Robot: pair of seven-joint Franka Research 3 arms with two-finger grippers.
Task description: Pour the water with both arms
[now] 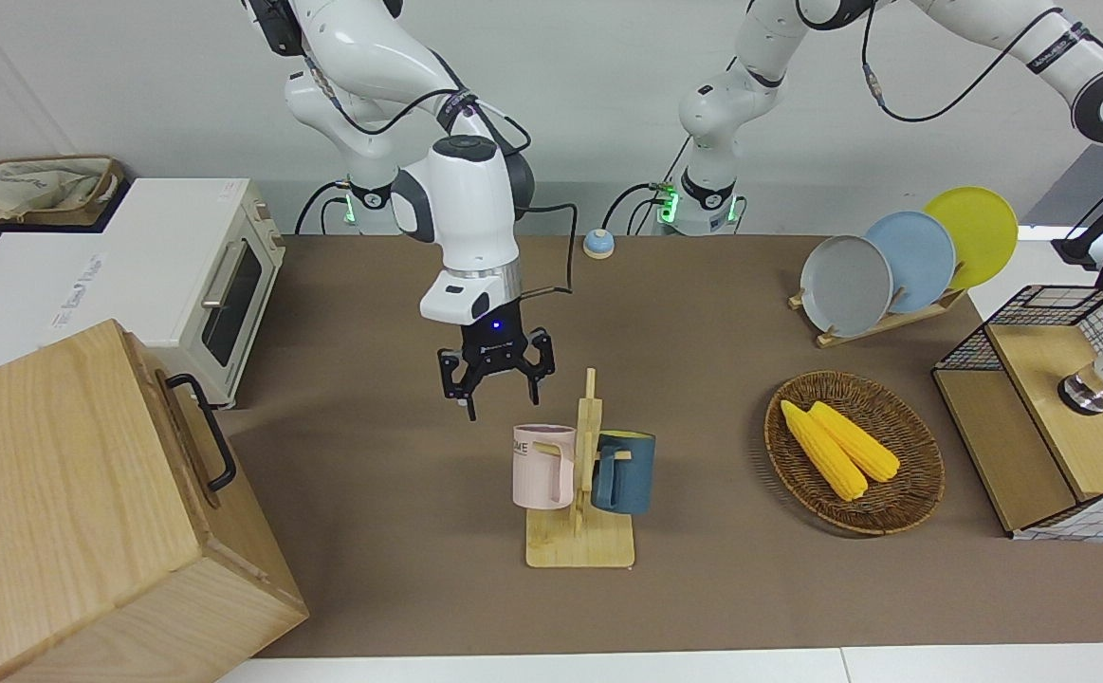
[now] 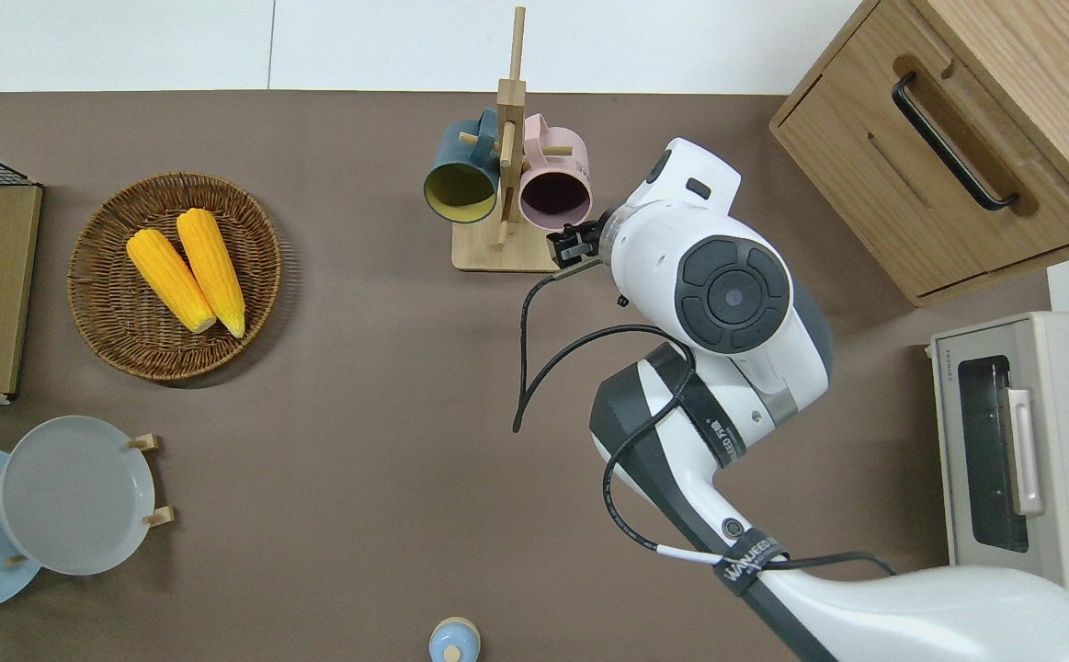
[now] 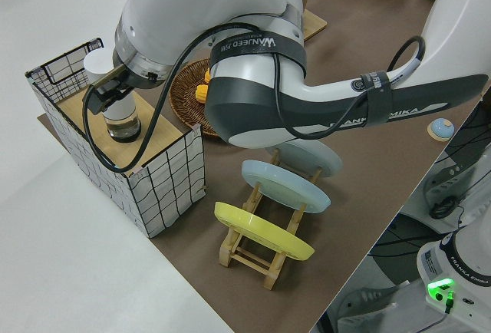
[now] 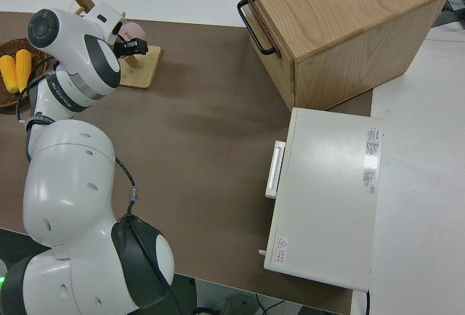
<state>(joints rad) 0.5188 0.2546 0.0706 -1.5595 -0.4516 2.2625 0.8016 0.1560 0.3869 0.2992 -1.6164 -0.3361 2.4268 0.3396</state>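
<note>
A pink mug (image 1: 543,465) (image 2: 554,188) and a dark blue mug (image 1: 625,471) (image 2: 460,179) hang on a wooden mug rack (image 1: 581,548). My right gripper (image 1: 502,403) (image 4: 131,45) hangs open and empty in the air, just beside the pink mug toward the right arm's end of the table. A bottle (image 3: 121,118) (image 1: 1096,384) with a white top and a clear base stands on the wooden shelf of a wire basket (image 1: 1016,313). My left gripper (image 3: 110,91) is close over that bottle, largely hidden by its own arm.
A wicker tray (image 1: 911,493) holds two corn cobs. A rack of plates (image 1: 892,266) stands nearer the robots. A toaster oven (image 1: 219,285) and a wooden cabinet (image 1: 86,512) fill the right arm's end. A small blue bell (image 1: 598,244) sits by the arm bases.
</note>
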